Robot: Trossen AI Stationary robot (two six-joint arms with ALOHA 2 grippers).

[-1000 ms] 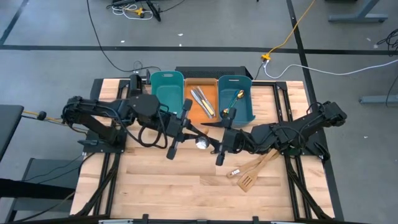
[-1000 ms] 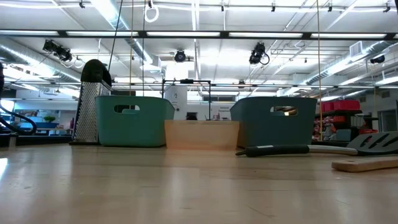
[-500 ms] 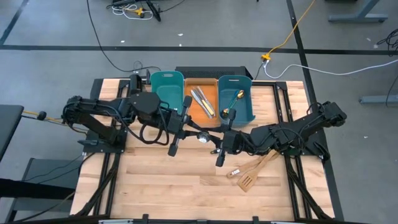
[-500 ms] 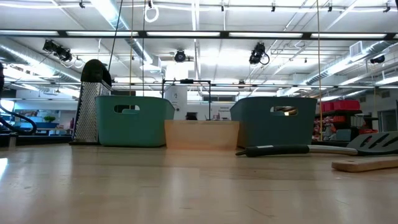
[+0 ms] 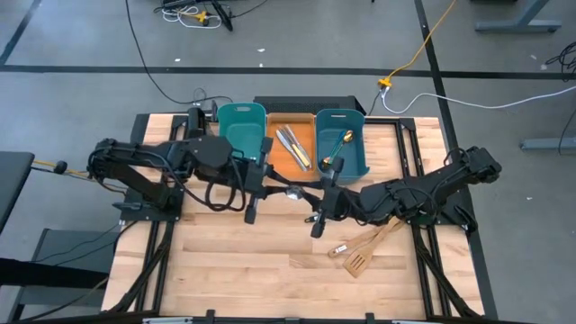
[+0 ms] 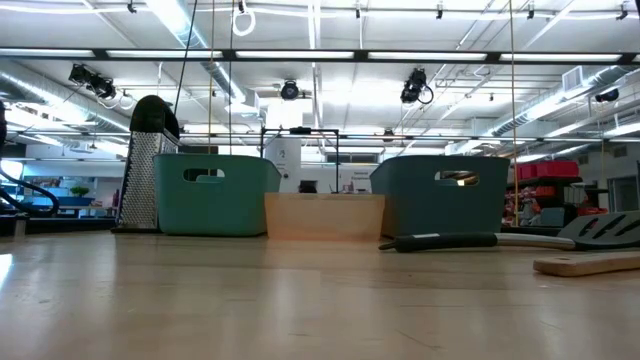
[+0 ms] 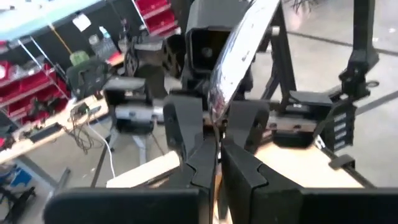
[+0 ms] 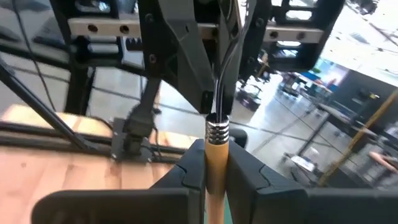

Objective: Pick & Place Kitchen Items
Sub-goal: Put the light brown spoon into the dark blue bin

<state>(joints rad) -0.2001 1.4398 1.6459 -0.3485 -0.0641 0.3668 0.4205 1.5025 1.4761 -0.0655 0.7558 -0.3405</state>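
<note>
Nearest you on the table (image 5: 234, 270), to the right, lie two wooden spatulas (image 5: 364, 247), crossed over each other with their far ends under the right arm. The low view shows one of them as a pale edge at the right, with the black spatula (image 6: 600, 230) lying flat just behind it, its handle pointing toward the middle.

Farther in, above the table's middle, your two grippers meet nose to nose in front of the bins. The left gripper (image 5: 274, 188), seen from its own wrist at (image 7: 217, 155), has its fingers pressed together on a shiny silver utensil (image 7: 239, 56), which slants up and away from them toward the right arm. The right gripper (image 5: 310, 196), seen from its wrist at (image 8: 214, 152), is clamped on a tan handle (image 8: 214, 186) with a ribbed silver collar (image 8: 217, 129). Past the collar, its shiny silver head is held by the left gripper.

At the far edge stand three bins in a row. The left teal bin (image 5: 241, 126) shows nothing inside from above. The orange bin (image 5: 297, 126) in the middle holds silver knives (image 5: 292, 146). The right teal bin (image 5: 355, 157) holds a gold spoon (image 5: 346, 139). A grater (image 6: 150, 165) stands upright just left of the left teal bin.
</note>
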